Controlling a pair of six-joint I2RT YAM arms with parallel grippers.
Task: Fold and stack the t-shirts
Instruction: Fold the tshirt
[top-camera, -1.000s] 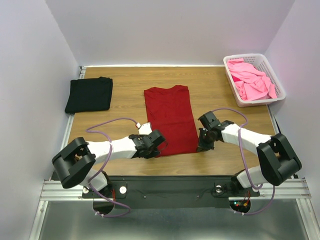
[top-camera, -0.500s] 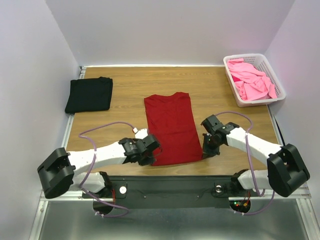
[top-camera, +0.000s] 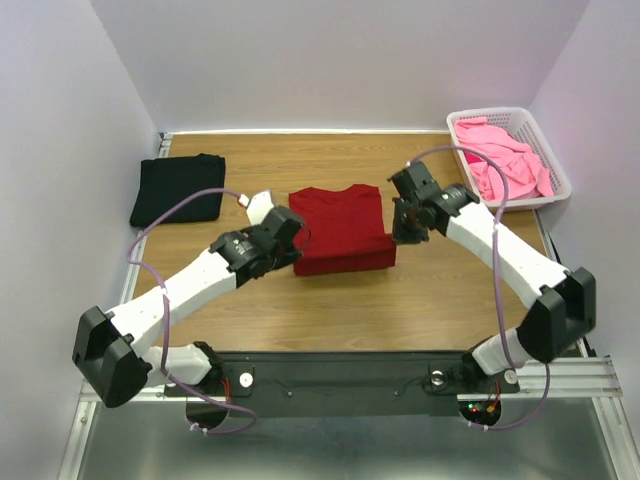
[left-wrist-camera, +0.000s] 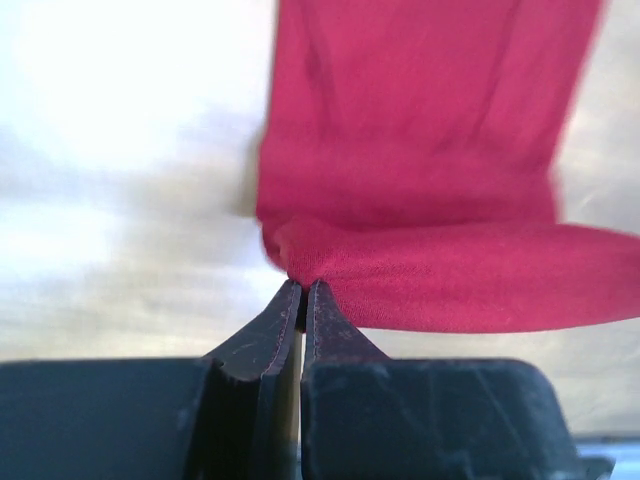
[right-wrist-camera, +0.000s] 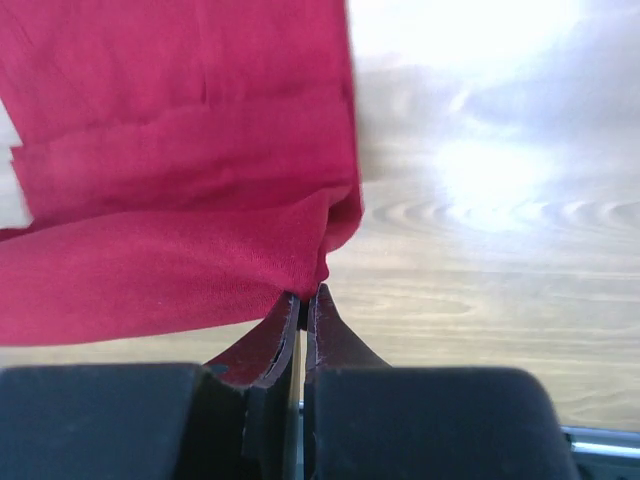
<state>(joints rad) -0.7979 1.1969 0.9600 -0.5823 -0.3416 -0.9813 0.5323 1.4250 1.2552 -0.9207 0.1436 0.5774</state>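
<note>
Currently left hand (left-wrist-camera: 303, 283) and right hand (right-wrist-camera: 303, 293) each pinch a corner of the evidently limp, light dark red cotton t-shirt (top-camera: 340, 235).

The half-folded t-shirt (top-camera: 340, 235) lies only with its far part on the table (top-camera: 420, 310), its near edge held up off it, stretched between the two pairs of jaws. The left gripper (top-camera: 297, 250) pinches a corner at its left side and the right gripper (top-camera: 402, 234) pinches a corner at its right side. In each wrist view the cloth starts at the closed jaws and spreads ahead of them, one layer over another. Well to the left of the left jaws and somewhat beyond them, a folded t-shirt (top-camera: 178, 188) lies flat near the table's left edge. To the right of the right jaws and beyond them, the basket (top-camera: 500, 206) stands at the far right corner. A heap of t-shirts (top-camera: 505, 160) lies inside it.
</note>
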